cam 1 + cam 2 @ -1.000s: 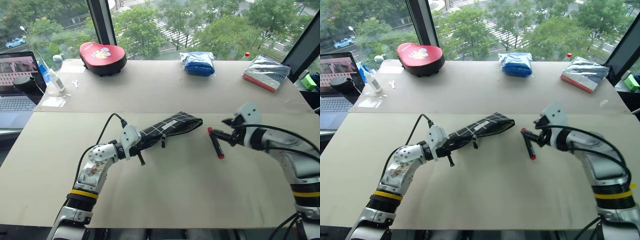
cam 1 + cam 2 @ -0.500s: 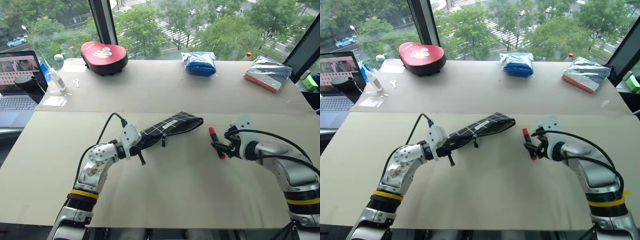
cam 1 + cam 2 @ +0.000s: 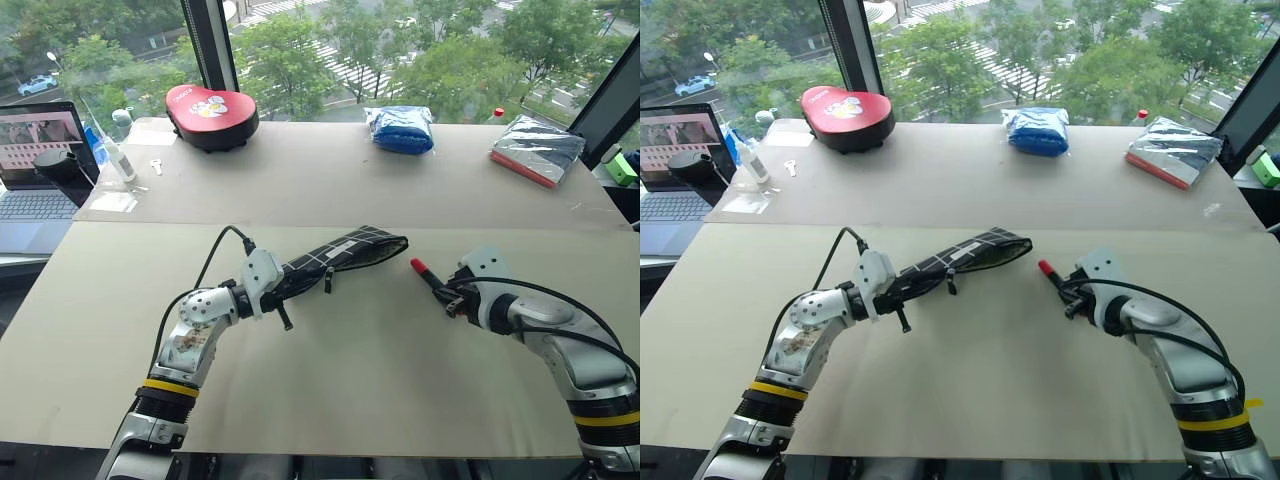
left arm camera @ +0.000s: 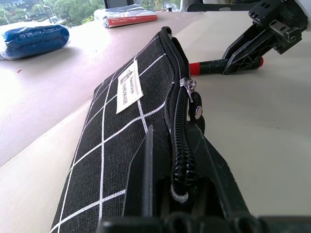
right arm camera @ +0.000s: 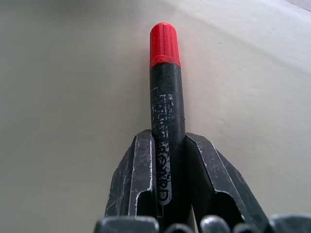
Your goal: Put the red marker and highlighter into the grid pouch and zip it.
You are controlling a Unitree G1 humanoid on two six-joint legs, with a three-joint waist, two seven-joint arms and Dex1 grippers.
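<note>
The red marker [image 5: 166, 97], a black barrel with a red cap, lies low over the table right of centre, its cap [image 3: 418, 266] pointing toward the pouch. My right gripper [image 3: 452, 300] is shut on the barrel's rear part. The grid pouch [image 3: 340, 252], black with white lines and a white label [image 4: 128, 87], stretches across the table's middle. My left gripper [image 3: 283, 284] is shut on the pouch's near end, its fingers [image 4: 150, 160] on both sides of the zipper edge. The pouch's far end [image 3: 395, 243] gapes slightly toward the marker. The highlighter is out of view.
Along the back of the table stand a red case [image 3: 210, 102], a blue wrapped bundle [image 3: 400, 128] and a silver packet with a red edge [image 3: 535, 148]. A laptop [image 3: 35, 160] and a small bottle [image 3: 112, 150] sit at the far left, a green block [image 3: 620, 165] at the far right.
My right gripper has sunk toward the table and closed on the marker's barrel. The left gripper and the pouch have stayed where they were.
</note>
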